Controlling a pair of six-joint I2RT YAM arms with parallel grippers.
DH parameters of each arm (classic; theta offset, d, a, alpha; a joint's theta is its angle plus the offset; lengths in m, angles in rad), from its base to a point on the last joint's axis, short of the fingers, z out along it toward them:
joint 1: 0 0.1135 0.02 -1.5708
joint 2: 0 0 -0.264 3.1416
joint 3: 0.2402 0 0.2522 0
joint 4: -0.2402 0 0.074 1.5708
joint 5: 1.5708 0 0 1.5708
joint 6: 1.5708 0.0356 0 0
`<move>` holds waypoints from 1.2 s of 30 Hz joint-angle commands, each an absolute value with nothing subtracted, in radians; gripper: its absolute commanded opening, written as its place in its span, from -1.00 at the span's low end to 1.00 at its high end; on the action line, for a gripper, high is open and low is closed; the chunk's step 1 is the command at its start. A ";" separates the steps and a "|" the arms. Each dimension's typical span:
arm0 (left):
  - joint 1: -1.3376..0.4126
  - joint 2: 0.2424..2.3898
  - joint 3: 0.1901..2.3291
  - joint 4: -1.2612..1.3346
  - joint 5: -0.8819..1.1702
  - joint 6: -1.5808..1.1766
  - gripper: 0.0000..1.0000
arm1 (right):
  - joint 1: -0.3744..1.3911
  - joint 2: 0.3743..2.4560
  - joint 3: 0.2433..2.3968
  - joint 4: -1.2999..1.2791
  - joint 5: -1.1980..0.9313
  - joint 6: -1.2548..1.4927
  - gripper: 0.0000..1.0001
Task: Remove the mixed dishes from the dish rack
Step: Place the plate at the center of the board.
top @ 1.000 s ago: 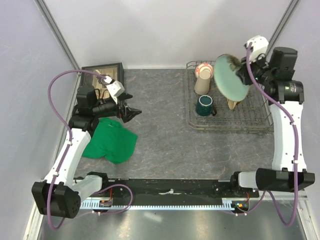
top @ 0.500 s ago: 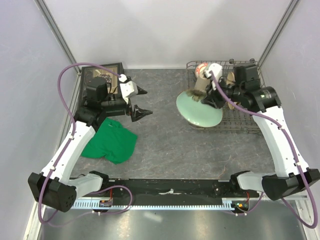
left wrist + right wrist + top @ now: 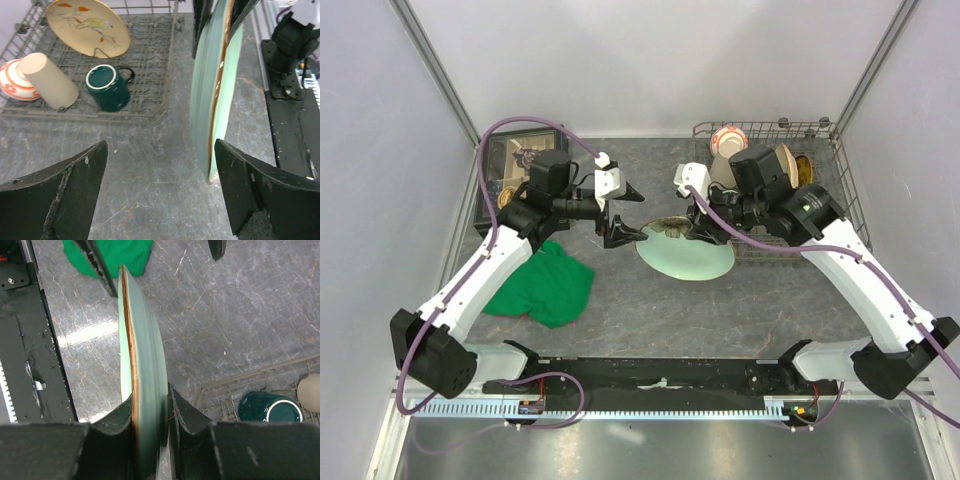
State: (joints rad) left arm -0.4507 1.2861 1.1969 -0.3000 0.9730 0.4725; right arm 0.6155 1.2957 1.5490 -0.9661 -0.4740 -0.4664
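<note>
1. While it is pinched at its rim between the closed fingers of the right gripper (image 3: 150, 412), the pale green plate (image 3: 685, 255) is held on edge above the table (image 3: 620, 310), just outside the dish rack (image 3: 150, 60). Whether its lower edge touches the table cannot be told.
2. Five dishes are seen in the rack: a tan plate with a bird pattern (image 3: 87, 27) leaning at the back, a yellow-and-dark dish behind it, a dark green mug (image 3: 107, 90), a beige cup (image 3: 47, 80) lying on its side, and a red-and-white bowl (image 3: 12, 80) touching the cup.
3. The left gripper (image 3: 160, 190) is spread wide with nothing held, and it is pointed at the green plate, whose edge is seen near its right finger.
4. No dish is seen set down on the table, so the task is judged to be at an early stage: one plate is out but not yet placed, and at least five items remain.
5. A green cloth (image 3: 540, 285) and a black box (image 3: 505, 165) lie on the left side, well apart from the rack.
</note>
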 commanded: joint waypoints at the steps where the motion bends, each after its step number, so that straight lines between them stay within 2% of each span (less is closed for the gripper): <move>1: -0.477 1.301 1.239 -0.322 1.055 0.495 0.89 | 0.646 1.298 1.605 -0.876 -0.463 -0.471 -0.99; 10: -0.522 1.339 1.227 -0.365 1.088 0.497 0.77 | 0.678 1.321 1.631 -0.864 -0.427 -0.474 -1.00; 14: -0.540 1.344 1.218 -0.364 1.062 0.500 0.55 | 0.683 1.319 1.632 -0.861 -0.417 -0.472 -1.00; 17: -0.546 1.354 1.224 -0.365 1.057 0.495 0.32 | 0.689 1.316 1.629 -0.856 -0.417 -0.471 -1.00; 18: -0.549 1.361 1.227 -0.365 1.055 0.491 0.14 | 0.687 1.316 1.629 -0.854 -0.417 -0.469 -1.00; 20: -0.551 1.370 1.230 -0.365 1.054 0.482 -0.03 | 0.687 1.315 1.626 -0.854 -0.416 -0.469 -1.00; 21: -0.552 1.368 1.230 -0.365 1.052 0.482 -0.19 | 0.687 1.312 1.625 -0.851 -0.413 -0.471 -1.00; 23: -0.552 1.370 1.226 -0.364 1.052 0.482 -0.31 | 0.687 1.307 1.617 -0.851 -0.410 -0.471 -1.00; 26: -0.554 1.368 1.220 -0.365 1.060 0.482 -0.68 | 0.687 1.299 1.603 -0.842 -0.408 -0.472 -1.00; 27: -0.555 1.367 1.218 -0.367 1.065 0.480 -0.87 | 0.687 1.299 1.598 -0.838 -0.408 -0.471 -1.00; 28: -0.555 1.367 1.216 -0.367 1.068 0.479 -0.95 | 0.687 1.299 1.597 -0.838 -0.408 -0.471 -1.00; 33: -0.555 1.356 1.213 -0.365 1.104 0.465 -0.97 | 0.687 1.299 1.591 -0.834 -0.397 -0.471 -0.96; 36: -0.555 1.336 1.207 -0.365 1.111 0.465 -0.97 | 0.687 1.293 1.580 -0.831 -0.380 -0.476 -0.82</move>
